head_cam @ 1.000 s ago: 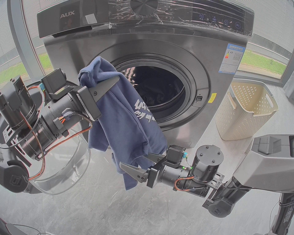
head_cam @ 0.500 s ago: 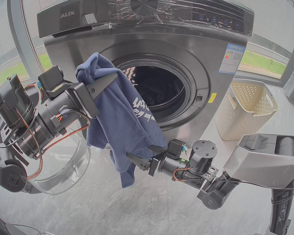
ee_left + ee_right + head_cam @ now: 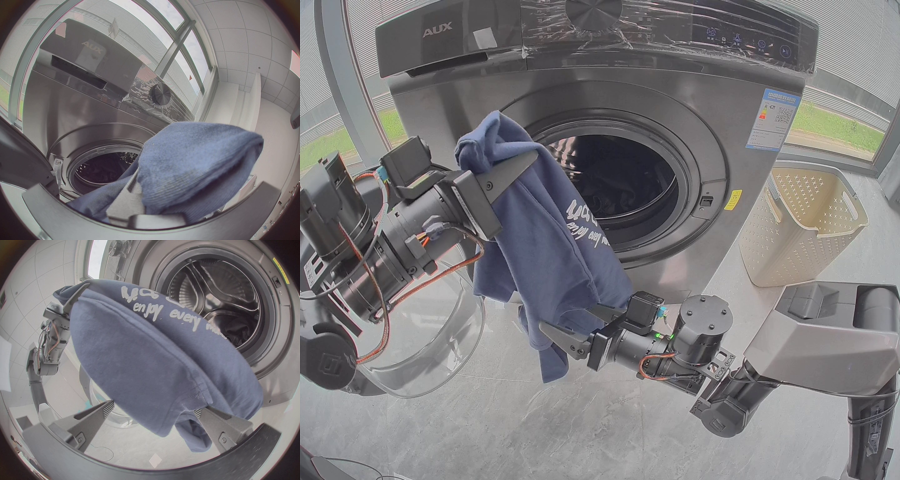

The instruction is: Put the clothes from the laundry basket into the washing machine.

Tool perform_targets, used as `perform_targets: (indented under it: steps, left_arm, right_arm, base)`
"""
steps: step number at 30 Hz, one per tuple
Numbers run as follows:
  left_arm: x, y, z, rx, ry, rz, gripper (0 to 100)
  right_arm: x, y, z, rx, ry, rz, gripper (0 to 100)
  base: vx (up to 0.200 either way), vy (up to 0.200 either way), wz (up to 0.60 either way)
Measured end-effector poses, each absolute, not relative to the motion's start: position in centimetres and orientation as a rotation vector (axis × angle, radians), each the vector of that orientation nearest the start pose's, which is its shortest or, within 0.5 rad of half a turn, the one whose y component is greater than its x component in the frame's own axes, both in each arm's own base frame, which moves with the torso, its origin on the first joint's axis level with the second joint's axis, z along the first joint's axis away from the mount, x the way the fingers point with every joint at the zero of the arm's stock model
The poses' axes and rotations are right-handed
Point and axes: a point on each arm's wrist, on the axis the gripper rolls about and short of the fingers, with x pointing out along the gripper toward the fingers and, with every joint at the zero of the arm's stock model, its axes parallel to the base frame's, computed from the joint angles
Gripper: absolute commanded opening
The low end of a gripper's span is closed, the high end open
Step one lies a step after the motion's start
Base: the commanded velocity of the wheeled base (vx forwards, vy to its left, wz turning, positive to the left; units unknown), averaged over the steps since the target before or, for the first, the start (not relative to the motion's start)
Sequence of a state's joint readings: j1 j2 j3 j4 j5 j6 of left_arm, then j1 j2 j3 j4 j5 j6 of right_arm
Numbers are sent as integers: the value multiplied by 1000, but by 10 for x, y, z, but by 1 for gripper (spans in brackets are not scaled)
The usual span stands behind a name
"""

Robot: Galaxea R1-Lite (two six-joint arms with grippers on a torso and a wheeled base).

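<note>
Grey marble floor (image 3: pixel 487 425) fronts the steel front-loading washing machine (image 3: pixel 675 106). Loading step: my left gripper (image 3: pixel 525 159) clamps the navy blue printed T-shirt (image 3: pixel 550 250) before the drum mouth (image 3: pixel 612 181). The right gripper (image 3: pixel 565 320) has its jaws apart around the hem. Next, I judge: push inside, release.

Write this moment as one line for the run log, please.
left jaws: shut on blue shirt, held before washing machine | right jaws: open around its hem | door: open | laundry basket: right of machine
</note>
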State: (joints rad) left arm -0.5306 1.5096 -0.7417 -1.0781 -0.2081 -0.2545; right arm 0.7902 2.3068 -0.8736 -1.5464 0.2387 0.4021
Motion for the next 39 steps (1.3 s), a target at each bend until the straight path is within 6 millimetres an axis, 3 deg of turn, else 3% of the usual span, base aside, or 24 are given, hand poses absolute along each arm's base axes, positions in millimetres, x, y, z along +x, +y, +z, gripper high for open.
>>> perform_targets:
  steps: [14,15,31,39]
  left_arm:
    - [223,-131,264,-291,-220,-753,0]
    - [223,-131,264,-290,-220,-753,0]
    - [224,-131,262,-291,-213,-754,0]
    - [224,-131,261,-290,-212,-752,0]
  right_arm:
    - [293,287,74,346,22,1011,100]
    - [293,288,75,348,14,1013,0]
    - [292,290,79,353,0,1011,0]
    - [287,272,85,337,14,926,0]
  base:
    - [0,0,0]
    - [0,0,0]
    - [0,0,0]
    - [0,0,0]
